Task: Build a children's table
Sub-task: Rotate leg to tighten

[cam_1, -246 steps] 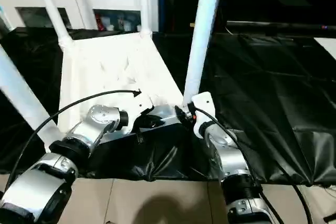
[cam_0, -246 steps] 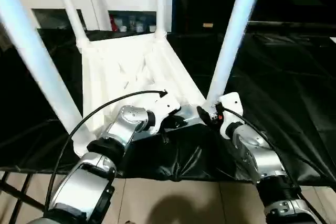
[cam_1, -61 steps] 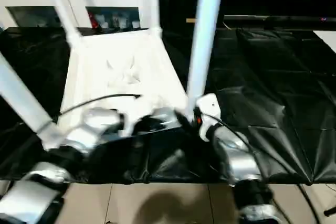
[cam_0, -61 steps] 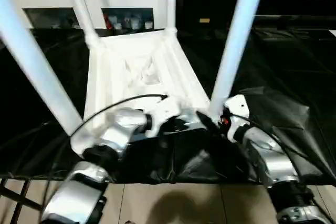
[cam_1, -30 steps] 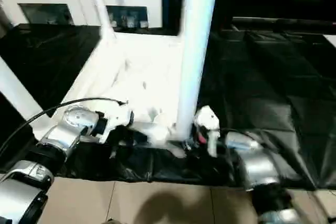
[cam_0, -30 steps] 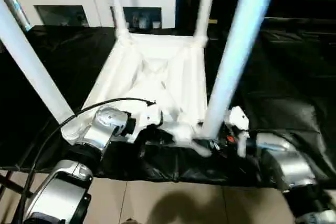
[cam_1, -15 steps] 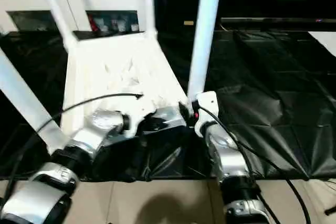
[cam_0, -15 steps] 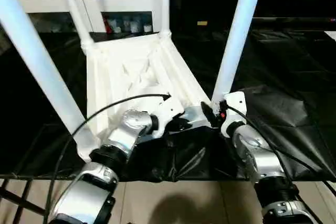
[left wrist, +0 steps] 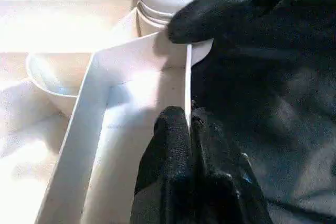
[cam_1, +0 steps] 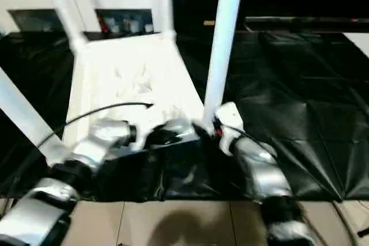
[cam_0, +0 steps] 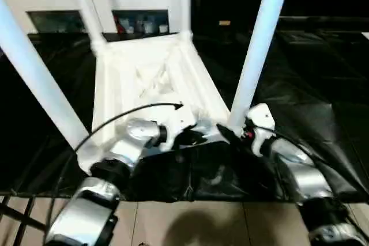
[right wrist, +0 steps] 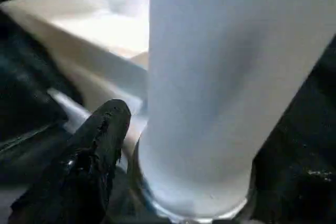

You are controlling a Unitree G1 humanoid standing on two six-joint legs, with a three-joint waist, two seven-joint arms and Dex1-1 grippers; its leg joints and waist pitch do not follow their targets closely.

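Left claw [left wrist: 184, 129] stays pinched on the near rim of the upturned children's table top [cam_0: 150, 79] lying on black sheeting [cam_0: 300, 84], while right claw [cam_0: 230, 133], fingers now spread wider than a second ago, brackets the base of the near right leg [cam_0: 253, 50].

Leg [right wrist: 210, 77] fills space beside right gripper finger [right wrist: 94, 150], top cut off; second finger hidden behind leg.

Dim, motion-blurred forearms, glaring white plastic
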